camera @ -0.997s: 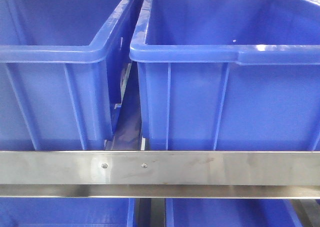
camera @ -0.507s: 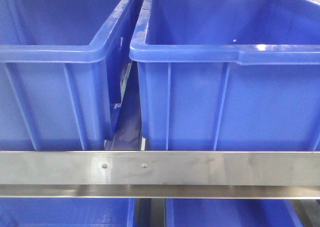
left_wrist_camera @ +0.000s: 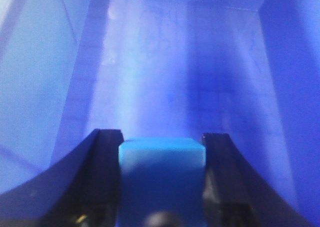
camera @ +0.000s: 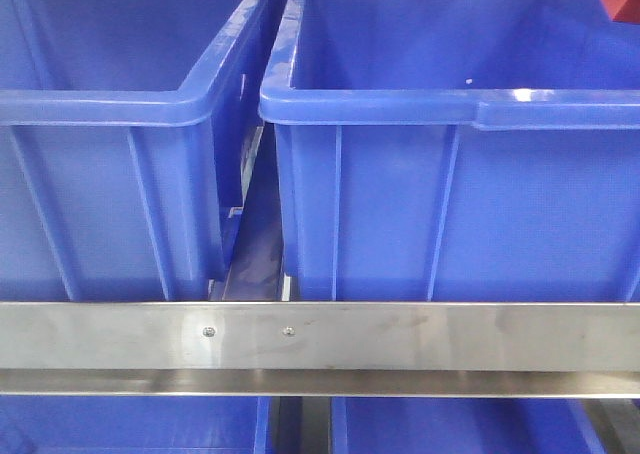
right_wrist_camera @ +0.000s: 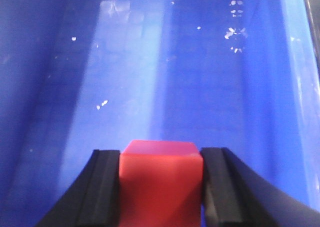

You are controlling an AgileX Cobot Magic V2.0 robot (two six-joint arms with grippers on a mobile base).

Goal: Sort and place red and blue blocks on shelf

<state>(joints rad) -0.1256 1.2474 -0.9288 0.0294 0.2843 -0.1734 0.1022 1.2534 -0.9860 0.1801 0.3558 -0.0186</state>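
Left gripper (left_wrist_camera: 162, 179) clamping one blue block (left_wrist_camera: 162, 159), right gripper (right_wrist_camera: 160, 187) clamping one red block (right_wrist_camera: 161, 179), two bins (camera: 440, 104)

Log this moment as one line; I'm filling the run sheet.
left gripper: shut on small blue cube, above blue plastic bin floor | right gripper: shut on small red cube, above bin floor | neither released

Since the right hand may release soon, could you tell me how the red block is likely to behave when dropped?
The red block, clamped in the right hand, keeps crisp edges, so it is probably stiff. Flat faces suggest it would settle, not roll. Its matte surface looks unlikely to slip.
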